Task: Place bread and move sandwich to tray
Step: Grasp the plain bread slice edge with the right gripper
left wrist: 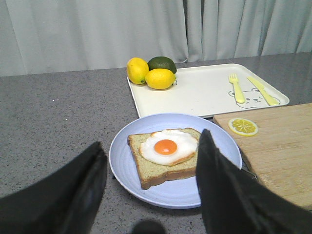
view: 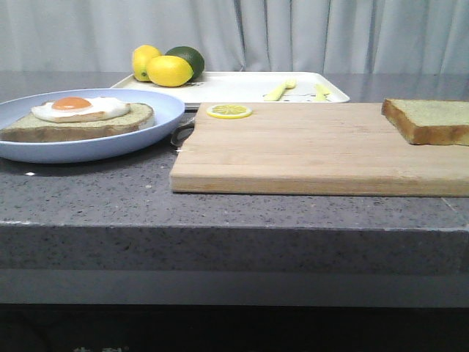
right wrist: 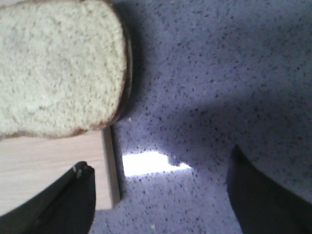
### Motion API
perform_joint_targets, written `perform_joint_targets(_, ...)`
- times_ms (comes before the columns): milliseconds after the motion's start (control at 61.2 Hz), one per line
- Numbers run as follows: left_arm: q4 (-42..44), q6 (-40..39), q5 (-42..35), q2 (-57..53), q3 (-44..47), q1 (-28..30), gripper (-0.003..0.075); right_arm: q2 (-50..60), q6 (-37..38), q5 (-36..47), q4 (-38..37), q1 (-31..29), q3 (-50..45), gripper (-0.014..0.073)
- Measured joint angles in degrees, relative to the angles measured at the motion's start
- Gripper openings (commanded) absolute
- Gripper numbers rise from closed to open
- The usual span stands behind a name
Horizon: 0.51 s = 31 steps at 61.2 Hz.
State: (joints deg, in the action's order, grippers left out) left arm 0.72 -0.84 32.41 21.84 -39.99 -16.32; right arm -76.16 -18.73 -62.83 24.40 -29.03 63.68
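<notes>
The bread [view: 429, 119] lies at the right end of the wooden cutting board [view: 315, 150]; it also shows in the right wrist view [right wrist: 58, 68]. A like slice topped with a fried egg [view: 77, 117] sits on the round pale-blue plate [view: 157, 110] at the left, also in the left wrist view [left wrist: 168, 156]. The white tray [view: 242, 88] lies behind the board. My left gripper [left wrist: 151, 151] is open and empty, near the plate. My right gripper [right wrist: 161, 168] is open and empty over the counter beside the board's corner, near the bread. Neither gripper shows in the front view.
Two lemons [view: 168, 71] and a dark green avocado [view: 187, 59] sit on the tray's left end. A yellow fork [left wrist: 237, 87] and knife [left wrist: 262, 90] lie on its right end. A lemon slice [view: 229, 111] lies on the board's far left corner. The counter's front edge is near.
</notes>
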Motion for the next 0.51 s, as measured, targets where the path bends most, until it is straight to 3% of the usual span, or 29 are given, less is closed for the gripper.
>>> perform_joint_targets(147, 0.1, 0.1, 0.0, 0.0, 0.0, 0.0, 0.041, -6.3, -9.7, -0.5, 13.4, -6.6, 0.0, 0.057)
perform_joint_targets(507, 0.1, 0.1, 0.0, 0.0, 0.0, 0.0, 0.041, -20.5, -25.1, -2.5, 32.0, -7.6, 0.2, 0.057)
